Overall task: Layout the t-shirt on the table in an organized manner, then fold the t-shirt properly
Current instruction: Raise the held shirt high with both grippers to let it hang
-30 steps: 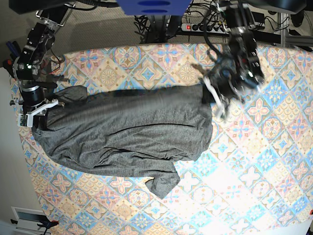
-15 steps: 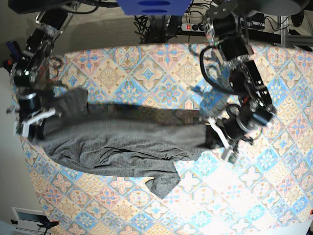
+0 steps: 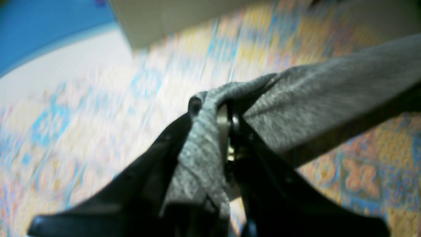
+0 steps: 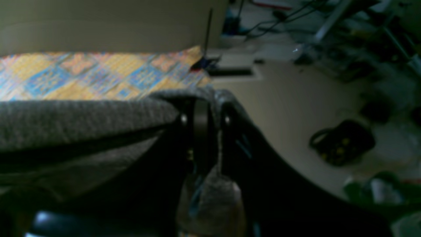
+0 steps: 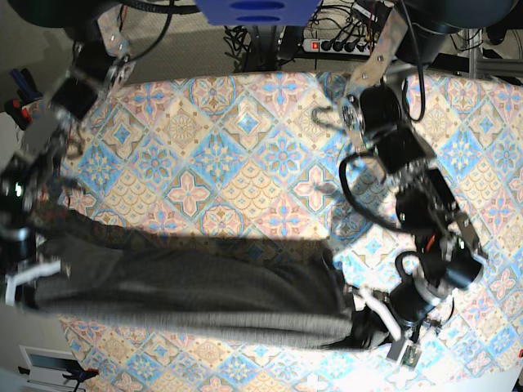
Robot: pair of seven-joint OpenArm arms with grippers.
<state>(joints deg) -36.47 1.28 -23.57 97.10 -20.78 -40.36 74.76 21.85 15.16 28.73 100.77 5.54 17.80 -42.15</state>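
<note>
The tabletop (image 5: 245, 147) is covered in a pastel tile print of blue, pink, peach and cream diamonds and flowers, and most of it from 9 to 3 o'clock through 12 lies bare. The t-shirt (image 5: 196, 302), dark heather-grey, is stretched into a long band across the 6 to 8 o'clock part of the base view, held up in the air above the print between the two arms. The left claw (image 5: 372, 322) at about 5 o'clock is clamped on one end of the t-shirt; its wrist view shows grey knit bunched between the black fingers (image 3: 158, 164). The right claw (image 5: 29, 278) at 9 o'clock, at the tabletop's edge, pinches the other end, cloth pressed between its closed jaws. Beyond the tabletop at 12 o'clock run a power strip (image 5: 339, 45) and tangled cables (image 5: 245, 37) on a beige floor (image 5: 188, 49); the right wrist view shows a dark bag (image 4: 342, 141) on that floor.
</note>
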